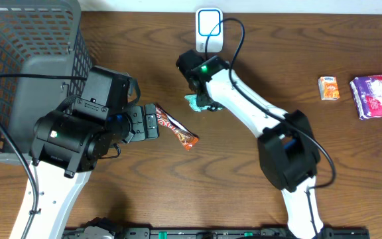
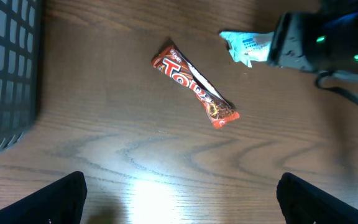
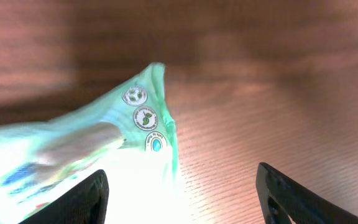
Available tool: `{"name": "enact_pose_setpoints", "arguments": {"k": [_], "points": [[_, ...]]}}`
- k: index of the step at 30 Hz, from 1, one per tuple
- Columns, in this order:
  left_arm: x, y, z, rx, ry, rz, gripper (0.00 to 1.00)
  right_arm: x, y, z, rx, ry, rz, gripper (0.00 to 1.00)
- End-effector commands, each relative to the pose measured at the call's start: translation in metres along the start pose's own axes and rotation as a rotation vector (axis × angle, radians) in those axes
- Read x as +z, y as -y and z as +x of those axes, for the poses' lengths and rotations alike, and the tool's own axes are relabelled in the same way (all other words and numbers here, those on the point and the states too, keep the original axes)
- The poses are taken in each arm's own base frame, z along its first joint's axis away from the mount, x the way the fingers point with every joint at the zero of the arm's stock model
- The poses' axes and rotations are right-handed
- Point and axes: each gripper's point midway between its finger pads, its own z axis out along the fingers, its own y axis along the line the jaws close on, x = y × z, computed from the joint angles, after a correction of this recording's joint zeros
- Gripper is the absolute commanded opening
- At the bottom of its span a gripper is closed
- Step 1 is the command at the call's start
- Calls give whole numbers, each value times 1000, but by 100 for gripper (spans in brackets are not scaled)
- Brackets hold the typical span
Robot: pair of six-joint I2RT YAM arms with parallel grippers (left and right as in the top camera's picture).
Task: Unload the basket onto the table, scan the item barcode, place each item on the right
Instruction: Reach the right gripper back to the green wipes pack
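Observation:
A mint-green packet (image 1: 193, 102) lies on the wooden table under my right gripper (image 1: 201, 99). In the right wrist view the packet (image 3: 104, 143) fills the left half, and its end reaches between the fingers of my right gripper (image 3: 182, 186). Those jaws stand apart, with bare wood on the right side. A red candy bar (image 1: 176, 127) lies diagonally just beyond my left gripper (image 1: 152, 123). In the left wrist view the bar (image 2: 194, 87) sits ahead of my wide-open left gripper (image 2: 180, 190), which holds nothing. A white scanner (image 1: 209, 30) stands at the table's far edge.
A grey mesh basket (image 1: 18, 53) occupies the far left, its wall (image 2: 5, 62) showing in the left wrist view. At the right lie a small orange box (image 1: 329, 87) and a purple packet (image 1: 375, 95). A black cable runs from the right gripper over the right arm.

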Motion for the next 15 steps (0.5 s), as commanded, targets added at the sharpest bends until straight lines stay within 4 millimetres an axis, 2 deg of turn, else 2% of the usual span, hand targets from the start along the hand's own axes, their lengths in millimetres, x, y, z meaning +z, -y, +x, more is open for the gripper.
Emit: {"name": "enact_pose_setpoints", "arguments": {"k": [1, 3, 5, 7, 13, 15], "points": [[-3, -1, -2, 8, 12, -5, 98, -18, -2, -18, -118, 89, -21, 69], [-3, -2, -2, 7, 12, -6, 98, -17, -17, -19, -225, 92, -82, 69], [-3, -1, -2, 7, 12, -5, 98, -18, -28, -19, -228, 84, -145, 73], [-3, -1, -2, 7, 12, -5, 98, -18, -32, -17, -138, 61, -177, 73], [-3, -2, -2, 8, 11, -5, 98, -18, -47, 4, 312, -147, -293, 72], [-3, -2, -2, 7, 12, -6, 98, -17, -48, 7, 414, -182, -294, 72]]}}
